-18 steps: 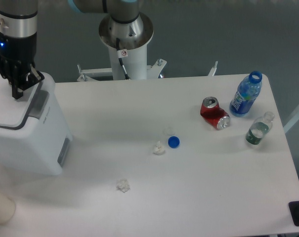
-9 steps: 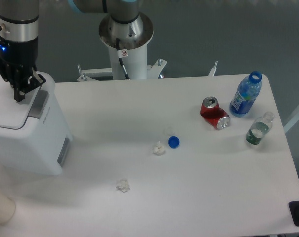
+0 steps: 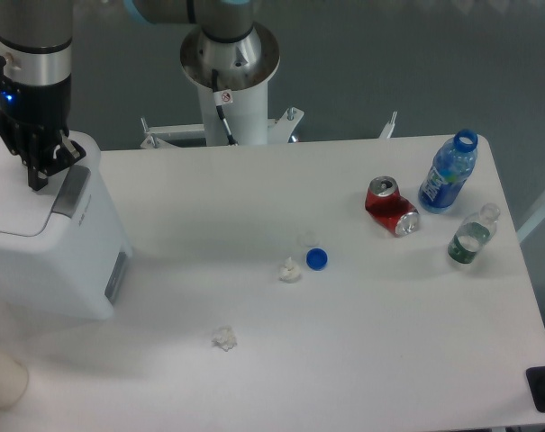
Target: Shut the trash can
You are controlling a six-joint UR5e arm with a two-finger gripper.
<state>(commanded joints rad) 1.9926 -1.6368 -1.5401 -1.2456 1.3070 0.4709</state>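
Observation:
The trash can (image 3: pixel 56 270) is a large white boxy bin at the table's left edge. Its flat white lid (image 3: pixel 15 202) lies down on the body. A grey latch tab (image 3: pixel 69 191) sits on its right rim and a small grey panel (image 3: pixel 117 274) on its side. My gripper (image 3: pixel 36 178) presses on the lid near its back right corner, next to the latch tab. Its dark fingers are pressed together, shut on nothing.
A dented red soda can (image 3: pixel 391 206), a blue bottle (image 3: pixel 448 173) and a small clear bottle (image 3: pixel 470 236) stand at the right. Mid-table lie a blue cap (image 3: pixel 316 259) and two paper scraps (image 3: pixel 290 270) (image 3: pixel 223 338). The arm's base (image 3: pixel 229 63) stands behind the table.
My gripper has come down slightly over the bin. The lid has been pushed down shut; everything else stays where it was.

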